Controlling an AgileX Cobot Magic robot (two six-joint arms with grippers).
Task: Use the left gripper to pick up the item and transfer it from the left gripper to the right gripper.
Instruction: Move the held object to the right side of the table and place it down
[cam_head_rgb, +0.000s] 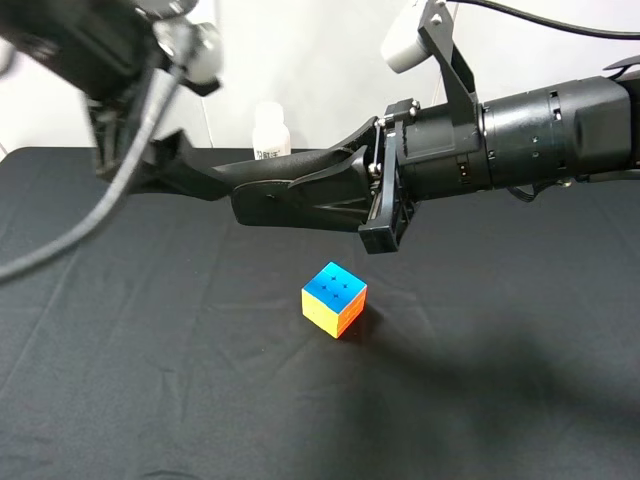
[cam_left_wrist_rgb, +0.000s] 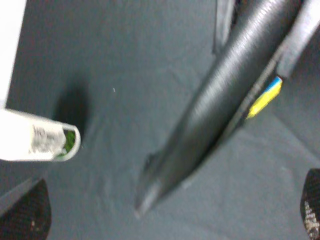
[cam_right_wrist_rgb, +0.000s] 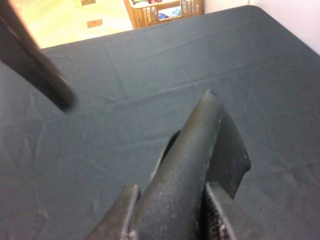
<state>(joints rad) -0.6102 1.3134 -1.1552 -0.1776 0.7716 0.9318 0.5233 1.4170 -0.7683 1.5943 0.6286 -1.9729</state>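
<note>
The item is a black pouch. A colour cube (cam_head_rgb: 334, 299) with blue, orange and yellow faces rests on the black cloth near the table's middle. Nothing holds it. My right gripper (cam_head_rgb: 248, 204) reaches in from the right, level above and behind the cube, with the black pouch held between its jaws; the pouch fills the middle of the right wrist view (cam_right_wrist_rgb: 222, 120). My left gripper (cam_head_rgb: 185, 170) hangs blurred at the upper left, open and empty. In the left wrist view its pads (cam_left_wrist_rgb: 30, 210) sit in the two lower corners. There the pouch crosses in front of the cube (cam_left_wrist_rgb: 265, 97).
A white bottle (cam_head_rgb: 271, 132) stands at the table's far edge, also in the left wrist view (cam_left_wrist_rgb: 35, 142). A black cloth (cam_head_rgb: 150, 380) covers the table. A grey cable (cam_head_rgb: 90, 225) loops down from the left arm. A wicker basket (cam_right_wrist_rgb: 160, 10) lies beyond the table.
</note>
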